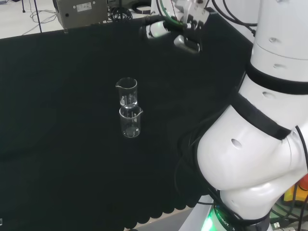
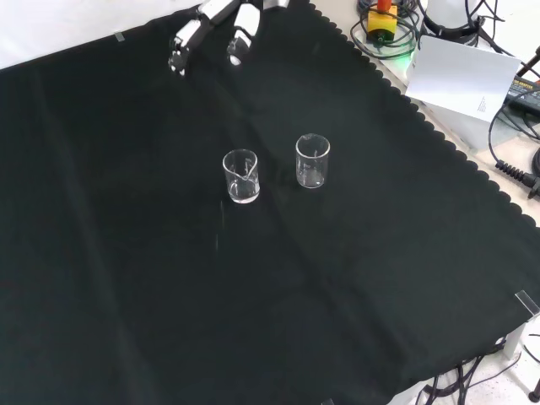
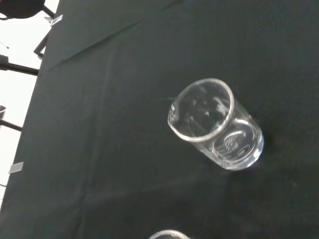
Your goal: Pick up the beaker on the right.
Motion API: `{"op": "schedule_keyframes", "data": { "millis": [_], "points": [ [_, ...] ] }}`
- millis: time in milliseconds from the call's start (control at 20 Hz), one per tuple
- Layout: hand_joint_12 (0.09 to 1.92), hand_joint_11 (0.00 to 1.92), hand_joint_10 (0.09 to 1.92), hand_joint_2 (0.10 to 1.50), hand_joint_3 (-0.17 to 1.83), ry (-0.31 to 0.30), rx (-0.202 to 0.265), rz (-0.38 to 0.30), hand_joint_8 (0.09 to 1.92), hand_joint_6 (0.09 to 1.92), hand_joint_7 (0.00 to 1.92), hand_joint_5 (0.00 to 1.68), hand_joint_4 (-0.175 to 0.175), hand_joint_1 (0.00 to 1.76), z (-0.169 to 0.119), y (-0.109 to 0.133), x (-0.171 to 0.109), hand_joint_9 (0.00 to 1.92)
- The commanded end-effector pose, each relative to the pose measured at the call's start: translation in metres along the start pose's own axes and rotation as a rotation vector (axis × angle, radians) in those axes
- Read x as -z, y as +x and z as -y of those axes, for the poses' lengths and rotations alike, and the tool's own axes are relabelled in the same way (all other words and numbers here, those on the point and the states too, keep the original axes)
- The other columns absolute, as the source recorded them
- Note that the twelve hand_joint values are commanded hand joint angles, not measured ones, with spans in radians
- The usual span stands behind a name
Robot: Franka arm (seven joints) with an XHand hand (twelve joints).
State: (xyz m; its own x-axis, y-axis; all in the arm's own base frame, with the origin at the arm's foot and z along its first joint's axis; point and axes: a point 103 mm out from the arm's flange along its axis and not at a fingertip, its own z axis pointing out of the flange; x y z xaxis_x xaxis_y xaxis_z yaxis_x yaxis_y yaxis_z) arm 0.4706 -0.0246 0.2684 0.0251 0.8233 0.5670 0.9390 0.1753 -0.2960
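Two clear glass beakers are standing upright on the black cloth (image 2: 126,278), side by side in the front view: one on the left (image 2: 241,176), one on the right (image 2: 312,161). Well above them, the black and white hand (image 2: 211,29) is hovering with fingers relaxed, holding nothing.

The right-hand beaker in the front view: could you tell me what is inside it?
The right-hand beaker looks empty; through the clear glass only the black cloth shows. Whether it holds a thin film of clear liquid cannot be told.
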Motion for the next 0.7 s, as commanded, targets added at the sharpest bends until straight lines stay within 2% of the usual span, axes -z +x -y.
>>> {"op": "schedule_keyframes", "data": {
  "millis": [50, 250, 400, 550, 700],
  "points": [
    [1.35, 0.0, 0.65, 1.11, -0.17, 0.024, 0.093, -0.095, 0.55, 0.09, 0.05, 0.18, -0.015, 0.56, -0.008, -0.008, -0.025, 0.21],
    [1.35, 0.0, 0.66, 1.1, -0.17, 0.032, 0.113, -0.121, 0.55, 0.09, 0.05, 0.18, -0.015, 0.58, -0.011, -0.013, -0.037, 0.21],
    [1.35, 0.0, 0.65, 1.08, -0.17, 0.045, 0.114, -0.165, 0.55, 0.09, 0.04, 0.18, -0.016, 0.61, -0.016, -0.021, -0.045, 0.21],
    [1.35, 0.0, 0.65, 1.01, -0.17, 0.054, 0.121, -0.218, 0.55, 0.09, 0.04, 0.17, -0.016, 0.66, -0.021, -0.026, -0.052, 0.2],
    [1.35, 0.0, 0.65, 0.95, -0.17, 0.054, 0.15, -0.238, 0.55, 0.09, 0.04, 0.17, -0.017, 0.73, -0.023, -0.027, -0.059, 0.21]
  ]
}}
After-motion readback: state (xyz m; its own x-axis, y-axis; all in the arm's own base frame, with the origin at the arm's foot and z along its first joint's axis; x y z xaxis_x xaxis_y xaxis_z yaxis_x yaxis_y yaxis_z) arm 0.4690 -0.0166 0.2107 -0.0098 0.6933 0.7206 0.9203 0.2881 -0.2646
